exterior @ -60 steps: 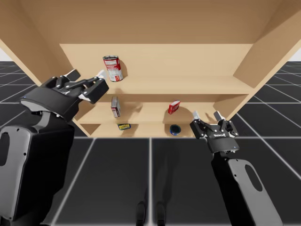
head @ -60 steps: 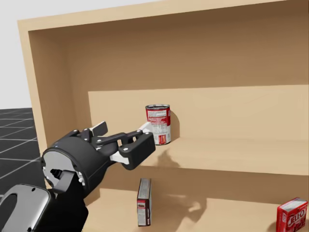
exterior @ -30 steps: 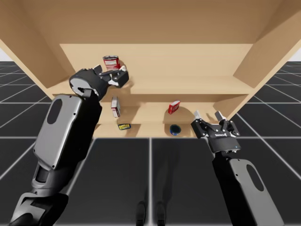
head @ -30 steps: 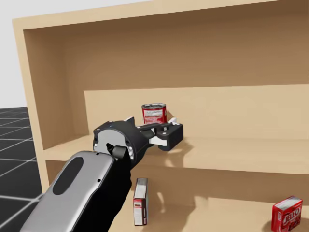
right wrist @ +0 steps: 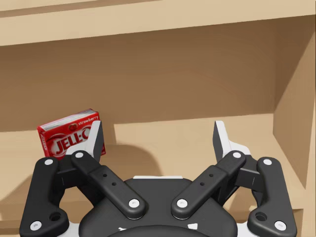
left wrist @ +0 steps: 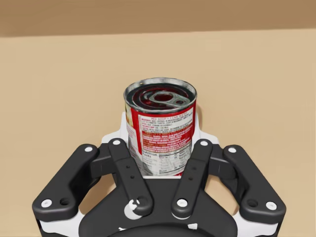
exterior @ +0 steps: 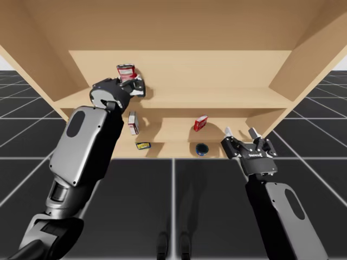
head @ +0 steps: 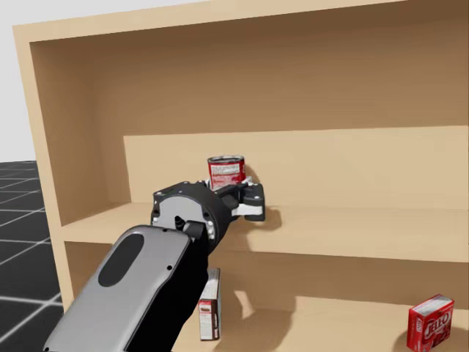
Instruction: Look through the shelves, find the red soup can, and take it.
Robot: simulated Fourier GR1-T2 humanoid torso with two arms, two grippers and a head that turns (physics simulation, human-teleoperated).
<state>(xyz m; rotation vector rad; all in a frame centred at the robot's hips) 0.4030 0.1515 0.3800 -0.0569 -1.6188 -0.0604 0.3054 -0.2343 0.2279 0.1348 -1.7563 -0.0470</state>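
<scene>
The red soup can (left wrist: 160,126) stands upright on the top shelf (exterior: 217,97) between the fingers of my left gripper (left wrist: 160,136), which is shut on its lower half from both sides. The high view has the can (exterior: 126,71) at the shelf's left, partly hidden behind my left gripper (exterior: 130,85). From the head view, the can (head: 226,170) rises above that gripper (head: 236,194). My right gripper (exterior: 239,131) hangs open before the lower shelves, holding nothing.
A red box (exterior: 200,123) and a narrow upright box (exterior: 133,123) stand on the middle shelf. A small yellow tin (exterior: 142,145) and a dark round object (exterior: 201,149) lie on the bottom shelf. The red box (right wrist: 66,136) is ahead-left of my right gripper (right wrist: 158,133).
My left arm has reached into the top shelf and its fingers have shut around the can. My head has turned slightly. The right arm has stayed in place.
</scene>
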